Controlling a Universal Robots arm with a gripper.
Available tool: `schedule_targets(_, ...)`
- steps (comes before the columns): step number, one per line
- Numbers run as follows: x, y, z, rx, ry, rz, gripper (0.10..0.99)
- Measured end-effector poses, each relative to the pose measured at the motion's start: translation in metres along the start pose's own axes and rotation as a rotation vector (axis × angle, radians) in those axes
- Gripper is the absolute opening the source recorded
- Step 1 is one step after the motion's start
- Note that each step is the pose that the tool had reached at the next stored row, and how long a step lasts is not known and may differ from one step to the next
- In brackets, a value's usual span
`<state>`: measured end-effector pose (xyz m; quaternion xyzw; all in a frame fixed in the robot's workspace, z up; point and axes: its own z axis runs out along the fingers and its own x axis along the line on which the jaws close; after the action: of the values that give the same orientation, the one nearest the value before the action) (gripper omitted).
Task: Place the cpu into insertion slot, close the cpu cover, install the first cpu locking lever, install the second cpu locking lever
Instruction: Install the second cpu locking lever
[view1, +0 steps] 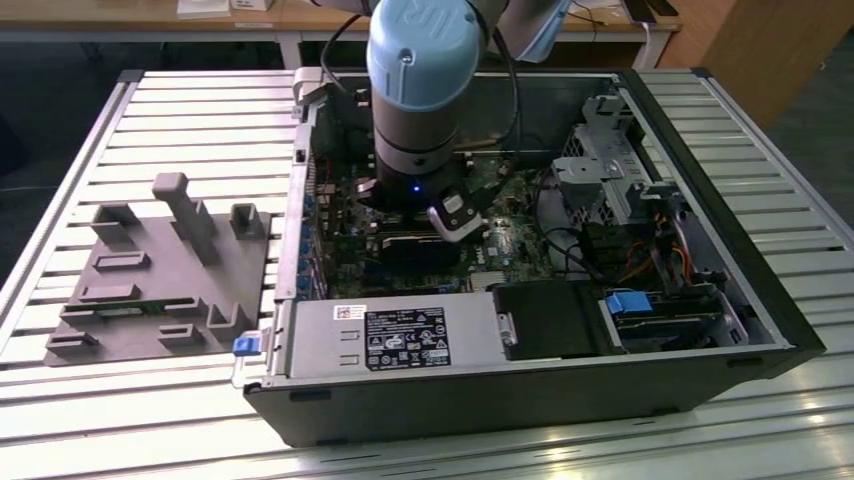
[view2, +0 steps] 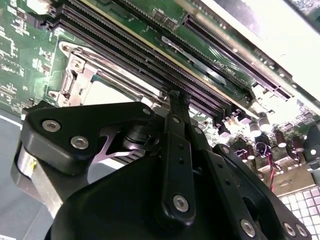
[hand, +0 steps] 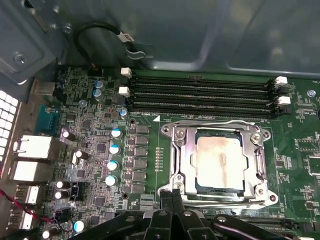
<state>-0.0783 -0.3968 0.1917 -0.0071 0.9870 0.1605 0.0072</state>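
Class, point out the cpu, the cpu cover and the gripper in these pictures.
cpu (hand: 220, 159): first wrist view, middle of its pale face.
cpu cover (hand: 182, 156): first wrist view, the frame's silvery side bar.
gripper (hand: 172, 194): first wrist view, midway between its fingertips.

pale cpu (hand: 221, 159) seated in insertion slot (hand: 176, 172); cpu cover (hand: 218, 131) apparently closed.

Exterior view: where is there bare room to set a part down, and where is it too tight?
Bare slatted table lies right of the computer case, and a strip in front of it. The grey fixture block takes the left. Inside the case it is crowded: the arm hangs over the motherboard, with cables and drive cage alongside.
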Motion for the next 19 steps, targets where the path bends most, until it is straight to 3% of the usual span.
schedule_targets(6, 0.0023, 0.0007, 0.0010, -0.006, -0.0002, 0.000, 0.106)
schedule_targets(19, 0.0031, 0.0056, 0.0033, -0.005, -0.0001, 0.000, 0.106)
